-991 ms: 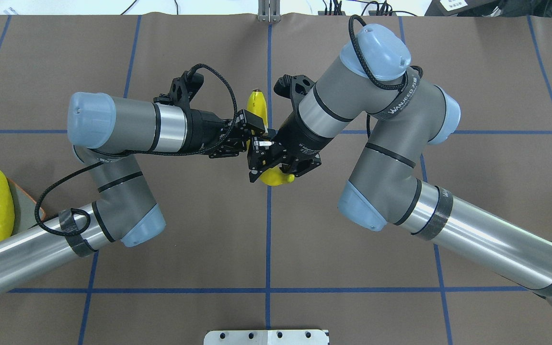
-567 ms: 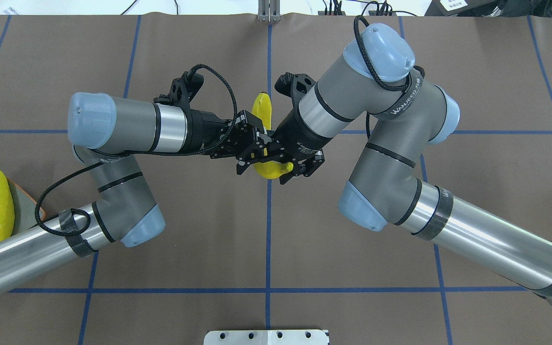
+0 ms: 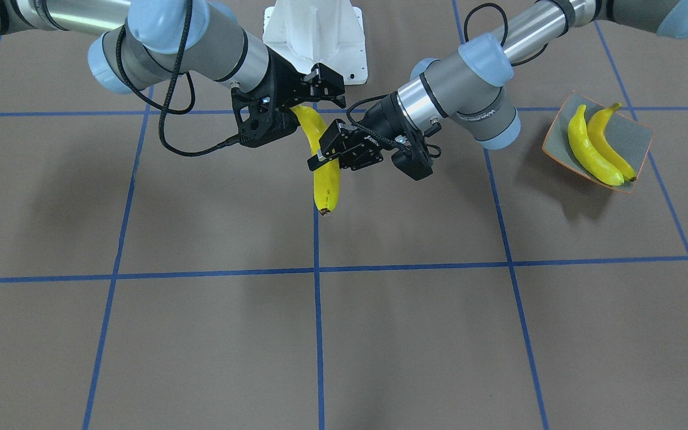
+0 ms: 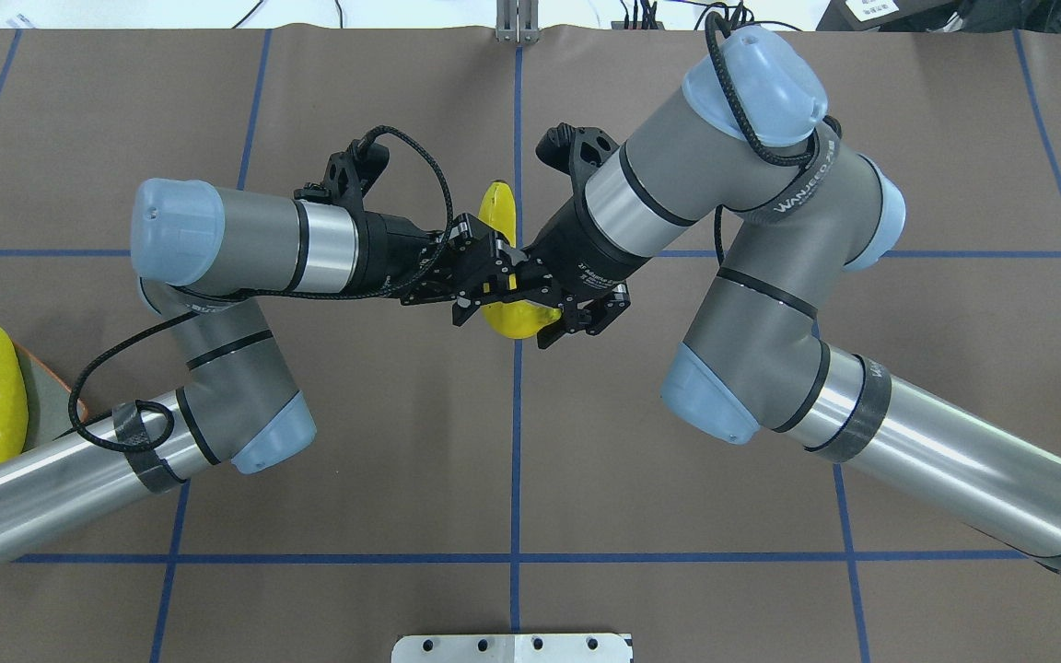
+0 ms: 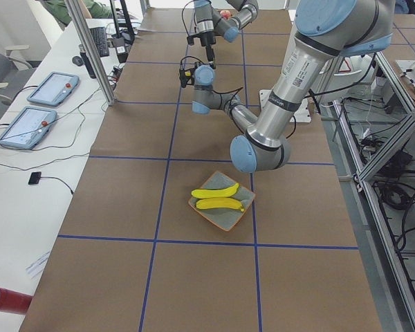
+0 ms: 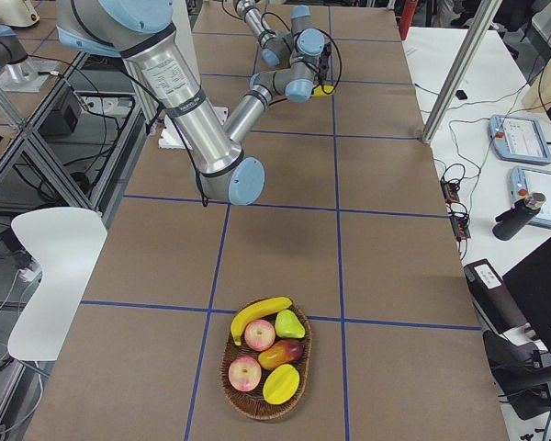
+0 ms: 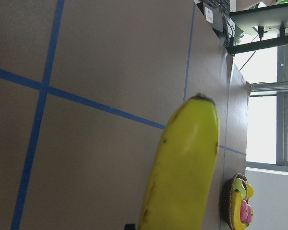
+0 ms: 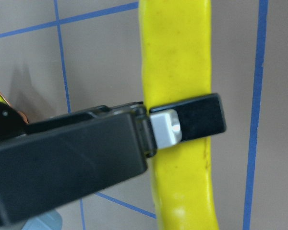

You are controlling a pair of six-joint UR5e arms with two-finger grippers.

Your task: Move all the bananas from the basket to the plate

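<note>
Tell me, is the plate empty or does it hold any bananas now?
Not empty: two bananas lie side by side on the plate.

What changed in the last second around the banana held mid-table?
The right gripper let go of the banana: its jaws were closed on it and now stand spread, and its arm has risen a little. The left gripper now holds the banana alone; the banana barely shifted. Unchanged: the left arm's pose and the two bananas on the plate.
</note>
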